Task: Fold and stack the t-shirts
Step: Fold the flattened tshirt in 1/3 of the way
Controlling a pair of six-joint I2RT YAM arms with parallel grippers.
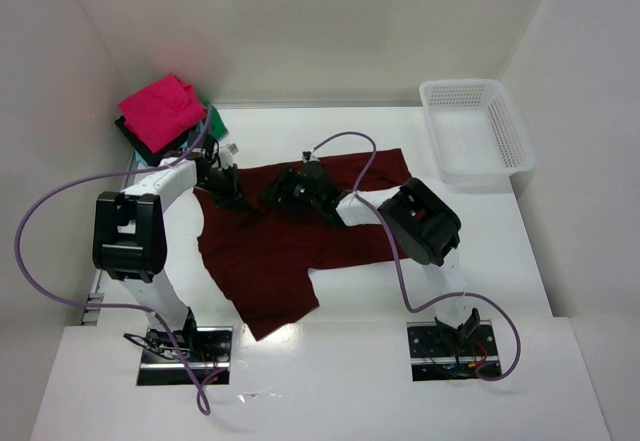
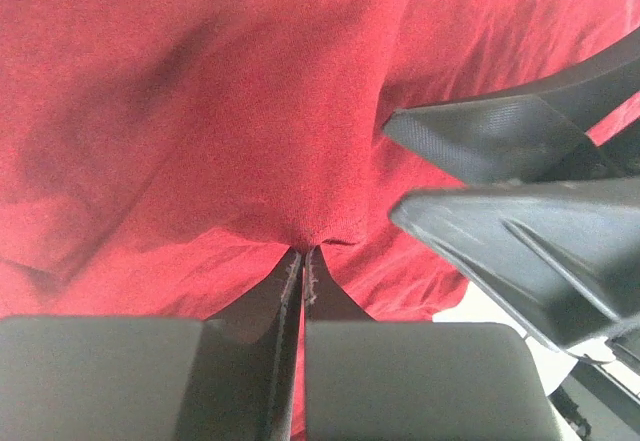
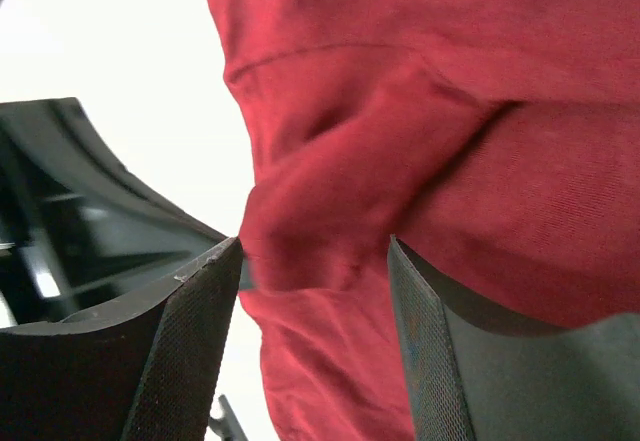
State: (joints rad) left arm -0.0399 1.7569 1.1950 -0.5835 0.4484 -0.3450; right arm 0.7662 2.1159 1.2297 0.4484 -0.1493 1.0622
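The large maroon t-shirt (image 1: 290,251) lies spread on the white table. My left gripper (image 1: 236,197) is shut on a pinch of its cloth (image 2: 315,229) near the upper left edge. My right gripper (image 1: 278,195) is open just to the right of it, its fingers (image 3: 195,301) on either side of a raised fold of the same shirt (image 3: 400,161). The right gripper's fingers (image 2: 500,141) show in the left wrist view. A folded bright pink shirt (image 1: 160,109) tops a stack at the back left, with green (image 1: 215,121) and black (image 1: 135,141) cloth under it.
A white mesh basket (image 1: 475,126) stands at the back right. White walls enclose the table on three sides. Purple cables loop from both arms.
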